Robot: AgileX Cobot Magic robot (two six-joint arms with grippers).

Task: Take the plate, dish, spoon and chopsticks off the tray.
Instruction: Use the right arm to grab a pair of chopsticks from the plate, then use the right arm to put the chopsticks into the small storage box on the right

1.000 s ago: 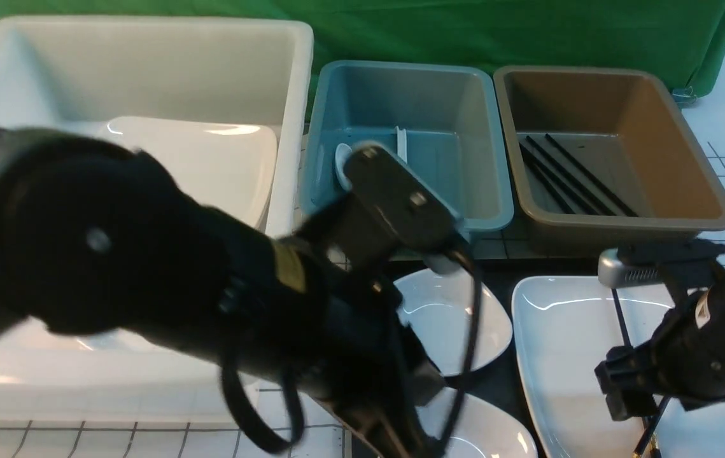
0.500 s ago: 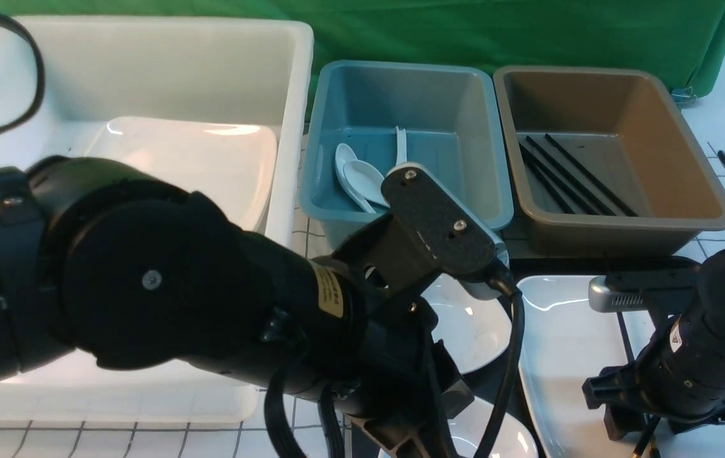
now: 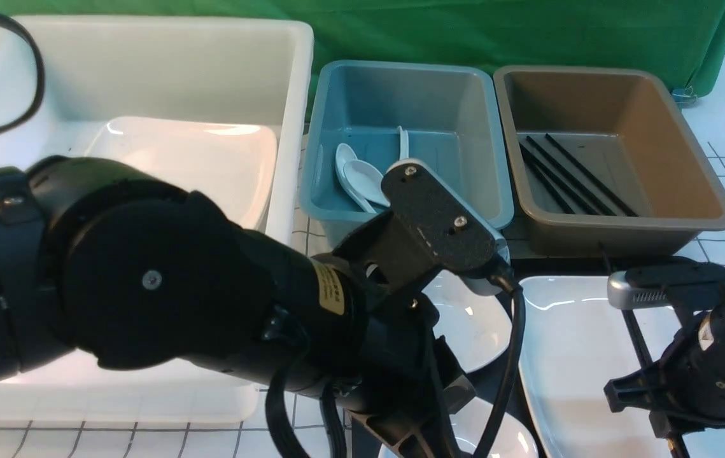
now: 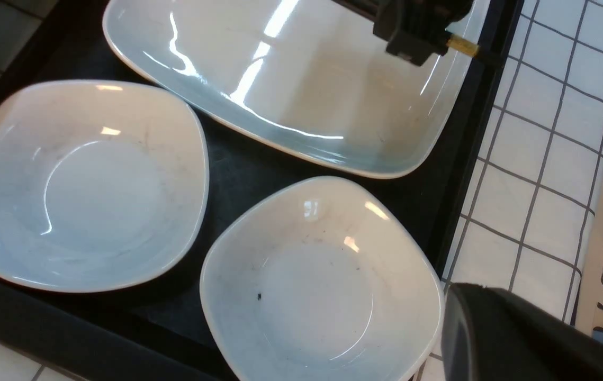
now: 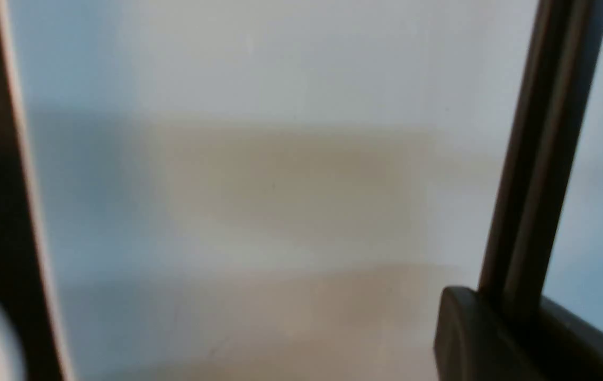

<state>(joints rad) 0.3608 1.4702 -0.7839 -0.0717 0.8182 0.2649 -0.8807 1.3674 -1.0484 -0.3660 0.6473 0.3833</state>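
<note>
My right gripper (image 3: pixel 668 427) is shut on the black chopsticks (image 3: pixel 639 337) near their gold-banded end (image 4: pixel 462 46). They slant across the large white plate (image 3: pixel 566 356) on the right of the black tray (image 4: pixel 237 169). The right wrist view shows both sticks (image 5: pixel 539 148) rising from a finger over the plate (image 5: pixel 280 185). Two small white dishes (image 4: pixel 89 185) (image 4: pixel 322 286) sit on the tray's left part. My left gripper (image 4: pixel 492 333) hangs shut and empty beside the nearer dish, past the tray's edge. Only the blue tub holds white spoons (image 3: pixel 356 175).
Left of the tray stands a big white bin (image 3: pixel 292 127) with a large plate (image 3: pixel 209 159) inside; behind the tray stand the blue tub (image 3: pixel 496 191) and a brown tub (image 3: pixel 706 191) with several black chopsticks (image 3: pixel 572 175). My left arm blocks much of the front view.
The right gripper has closed on the chopsticks and shifted a little to the right. The left arm moved slightly and has since held still.
</note>
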